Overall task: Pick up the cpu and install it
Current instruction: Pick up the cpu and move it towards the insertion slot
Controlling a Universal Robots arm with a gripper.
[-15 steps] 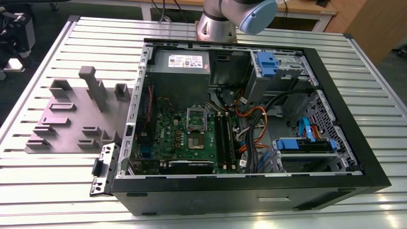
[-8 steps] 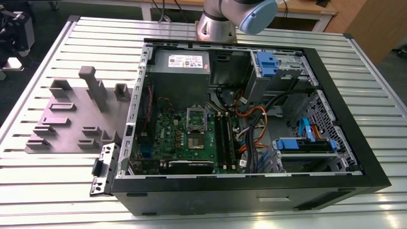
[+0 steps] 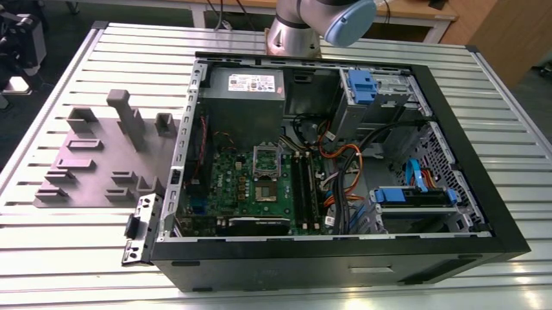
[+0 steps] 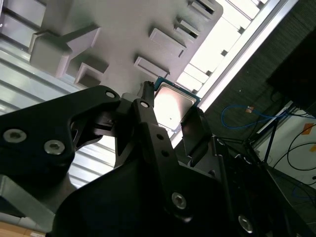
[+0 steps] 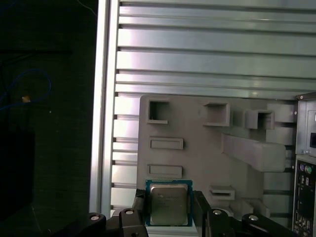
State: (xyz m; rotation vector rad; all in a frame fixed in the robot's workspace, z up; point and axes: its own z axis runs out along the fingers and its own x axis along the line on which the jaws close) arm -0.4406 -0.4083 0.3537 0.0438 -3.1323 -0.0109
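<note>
The cpu (image 5: 168, 203), a small square chip with a silvery top and a thin blue-green rim, sits between the black fingers of my gripper (image 5: 169, 210). One finger (image 5: 139, 206) presses on each side edge. In the second wrist view the cpu (image 4: 174, 101) shows again in the gripper (image 4: 170, 108), tilted and lit bright, well above the grey fixture plate (image 4: 123, 34). The plate (image 5: 197, 163) lies far below the chip. In the exterior view the green motherboard (image 3: 237, 187) lies inside the open computer case (image 3: 448, 161), with its socket (image 3: 265, 190) uncovered and the silver bracket (image 3: 266, 158) swung up.
The grey fixture plate (image 3: 95, 161) with raised blocks lies on the slatted aluminium table (image 3: 86, 258) at the exterior view's left of the case. The arm's base (image 3: 298, 29) stands behind the case. Cables (image 3: 345, 187), memory sticks (image 3: 302, 187) and blue drive bays (image 3: 414, 197) crowd the case beside the socket.
</note>
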